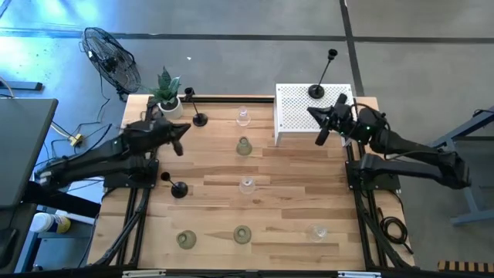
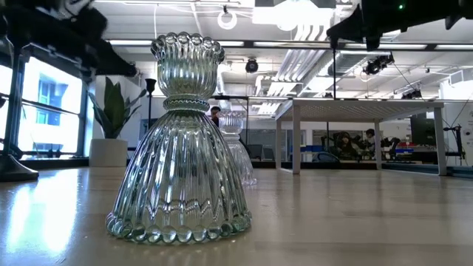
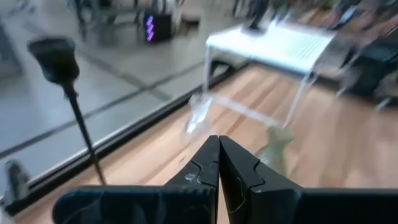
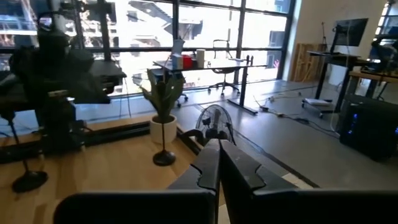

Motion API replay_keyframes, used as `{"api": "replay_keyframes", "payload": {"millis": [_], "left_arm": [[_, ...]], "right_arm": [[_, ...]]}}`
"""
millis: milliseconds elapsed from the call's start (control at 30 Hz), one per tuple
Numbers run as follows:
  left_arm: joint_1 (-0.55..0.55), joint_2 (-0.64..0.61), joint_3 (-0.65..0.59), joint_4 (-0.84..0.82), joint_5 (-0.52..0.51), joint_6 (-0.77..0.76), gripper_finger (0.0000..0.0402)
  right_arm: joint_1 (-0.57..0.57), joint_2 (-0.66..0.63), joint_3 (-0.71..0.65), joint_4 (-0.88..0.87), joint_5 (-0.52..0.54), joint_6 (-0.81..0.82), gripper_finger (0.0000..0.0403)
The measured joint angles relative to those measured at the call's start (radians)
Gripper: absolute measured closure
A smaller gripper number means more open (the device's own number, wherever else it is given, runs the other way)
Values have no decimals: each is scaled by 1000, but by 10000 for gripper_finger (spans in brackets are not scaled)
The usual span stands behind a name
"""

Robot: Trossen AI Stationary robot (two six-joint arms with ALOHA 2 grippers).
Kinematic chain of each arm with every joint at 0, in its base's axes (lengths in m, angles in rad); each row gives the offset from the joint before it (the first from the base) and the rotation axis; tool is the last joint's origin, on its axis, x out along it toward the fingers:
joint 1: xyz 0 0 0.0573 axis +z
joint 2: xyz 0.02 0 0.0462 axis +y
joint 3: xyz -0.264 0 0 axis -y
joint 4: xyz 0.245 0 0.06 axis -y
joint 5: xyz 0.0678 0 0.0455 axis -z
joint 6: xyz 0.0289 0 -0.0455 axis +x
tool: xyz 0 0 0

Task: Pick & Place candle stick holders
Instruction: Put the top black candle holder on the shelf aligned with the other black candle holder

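Three black candle stick holders show in the high view. One (image 1: pixel 316 91) stands by its round base on the white perforated box (image 1: pixel 297 116); two more (image 1: pixel 199 119) (image 1: pixel 179 189) stand on the table's left half. Clear glass holders (image 1: pixel 243 117) (image 1: pixel 247 185) (image 1: pixel 318 232) and pale-green ones (image 1: pixel 244 147) (image 1: pixel 185 240) (image 1: pixel 242 235) stand upright on the wood. My left gripper (image 1: pixel 180 145) (image 3: pixel 219 146) hovers shut at the far left, beside a black holder (image 3: pixel 74 112). My right gripper (image 1: pixel 319 141) (image 4: pixel 219 149) is shut and empty by the box's near right corner.
A green plant in a white pot (image 1: pixel 167 96) stands at the far left corner, and a floor fan (image 1: pixel 112 62) is beyond the table. In the low view a pale-green holder (image 2: pixel 181 140) fills the foreground. Bare wood (image 1: pixel 309 185) lies between the holders at mid-right.
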Motion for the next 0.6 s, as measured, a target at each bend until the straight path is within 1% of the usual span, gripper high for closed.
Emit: {"api": "replay_keyframes", "payload": {"millis": [100, 167, 300, 467, 533, 600], "left_arm": [[4, 142, 45, 8, -35, 0, 401], [33, 214, 65, 55, -30, 0, 401], [163, 292, 68, 165, 56, -1, 401], [362, 338, 68, 204, 189, -53, 400], [407, 360, 68, 187, 232, -52, 390], [420, 384, 68, 179, 236, -52, 369]], "right_arm": [[23, 2, -20, 30, 22, -13, 402], [35, 2, -32, 44, 53, -20, 401], [46, 2, -57, 66, 71, -20, 402], [64, 3, -68, 74, 71, -20, 402], [73, 2, -68, 76, 71, -20, 402], [79, 2, -68, 75, 71, -20, 401]]}}
